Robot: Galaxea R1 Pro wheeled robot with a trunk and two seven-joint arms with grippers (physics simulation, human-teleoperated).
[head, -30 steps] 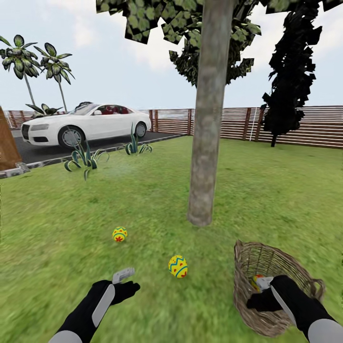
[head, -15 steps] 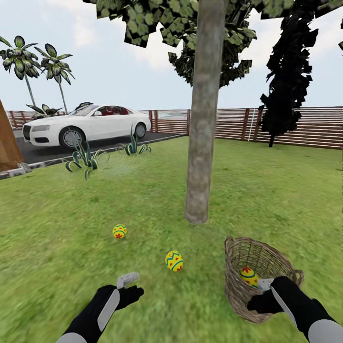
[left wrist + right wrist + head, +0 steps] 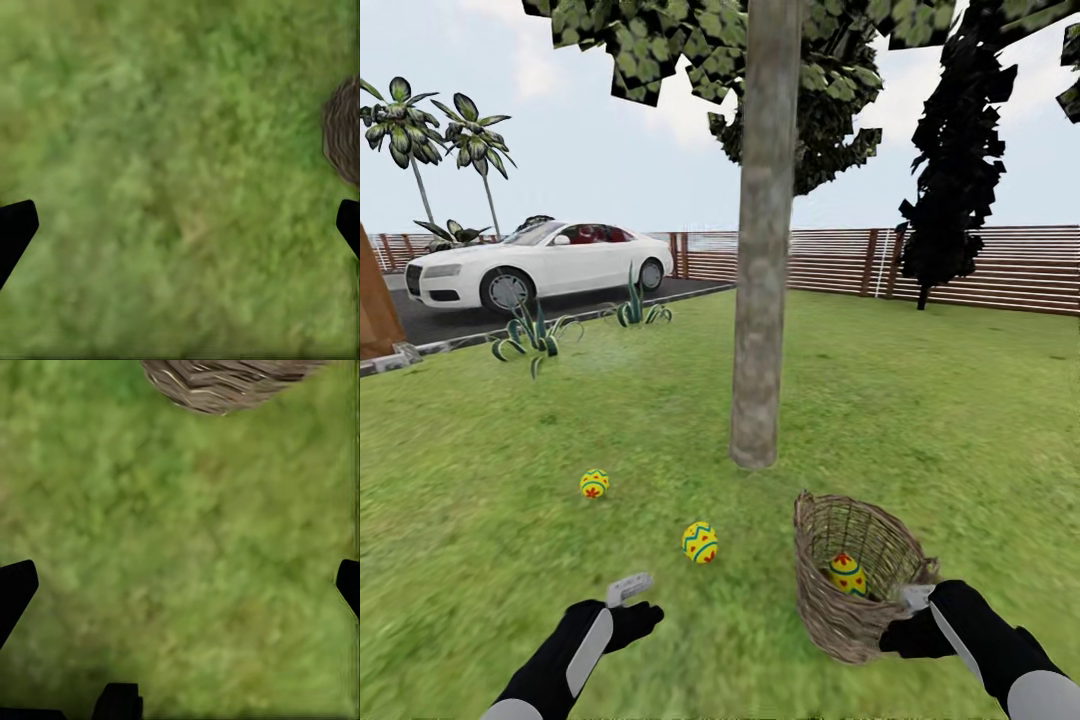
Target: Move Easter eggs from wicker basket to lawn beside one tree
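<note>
left gripper (image 3: 628,588): at our 7 o'clock, low over the lawn (image 3: 480,520). Its wrist view has both finger tips wide apart at the frame edges with bare grass between, so we read it as spread and holding nothing.
right gripper (image 3: 916,598): at our 5 o'clock, just at the near rim of the wicker basket (image 3: 850,580). Its wrist view shows the tips wide apart over grass, nothing between them, so we call it empty too; the basket's woven side (image 3: 225,382) sits ahead of it.
basket contents: one egg in the basket (image 3: 847,575) lies inside, low against the far wall. Basket tilts toward us, mouth visible. We see no other egg in it.
near egg on grass (image 3: 700,541): at 12 o'clock, just beyond the grippers, left of the basket.
far egg on grass (image 3: 594,483): at 11 o'clock, a bit farther out.
tree (image 3: 760,300): at 12 o'clock beyond basket; both loose eggs are near its base.
progress: we judge two of three done.
remaining: the last egg must come out of the basket and go down by the same trunk.
</note>
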